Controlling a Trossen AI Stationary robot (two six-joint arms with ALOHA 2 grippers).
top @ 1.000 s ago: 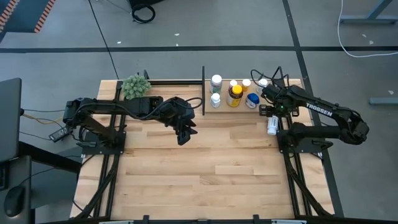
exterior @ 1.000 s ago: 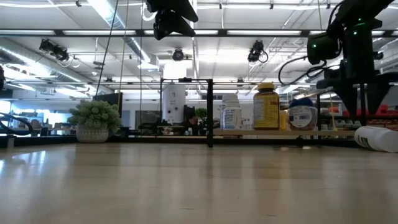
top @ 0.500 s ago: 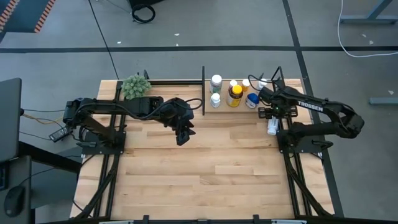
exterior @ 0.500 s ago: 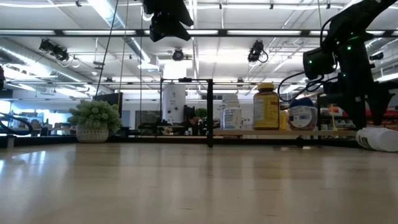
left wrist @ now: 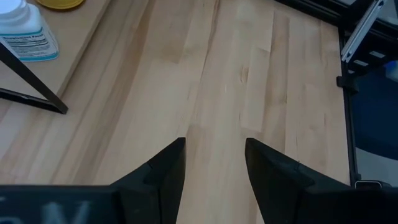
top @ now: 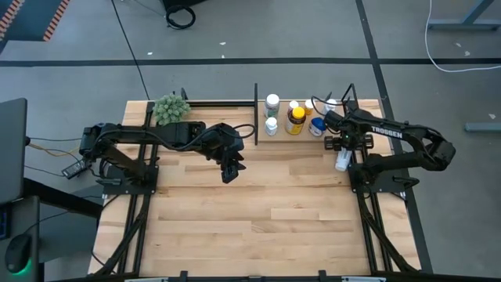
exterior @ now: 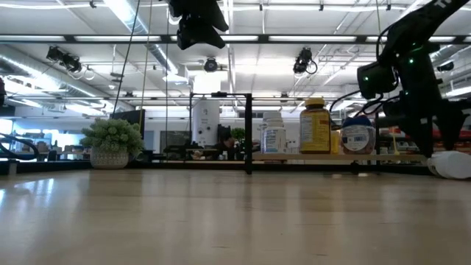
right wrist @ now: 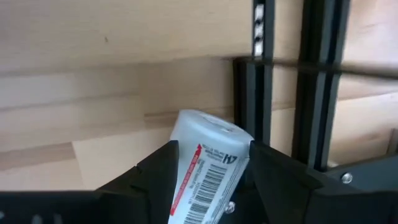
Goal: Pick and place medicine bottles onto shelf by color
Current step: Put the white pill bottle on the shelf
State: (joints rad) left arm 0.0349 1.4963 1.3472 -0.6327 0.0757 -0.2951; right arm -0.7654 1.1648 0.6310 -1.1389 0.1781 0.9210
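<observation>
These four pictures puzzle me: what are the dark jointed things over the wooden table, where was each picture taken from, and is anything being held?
They are two robot arms, each ending in a two-finger gripper. One picture looks straight down on the table; one looks level across its top; the other two come from cameras on the arms' wrists. At the table's far edge a small shelf holds several medicine bottles, among them an amber bottle with a yellow lid, and a green plant ball sits beside it. The left gripper hangs open and empty over bare wood. The right gripper is down over a white bottle lying on its side; its fingers sit on either side of it, though I cannot tell if they grip it.
</observation>
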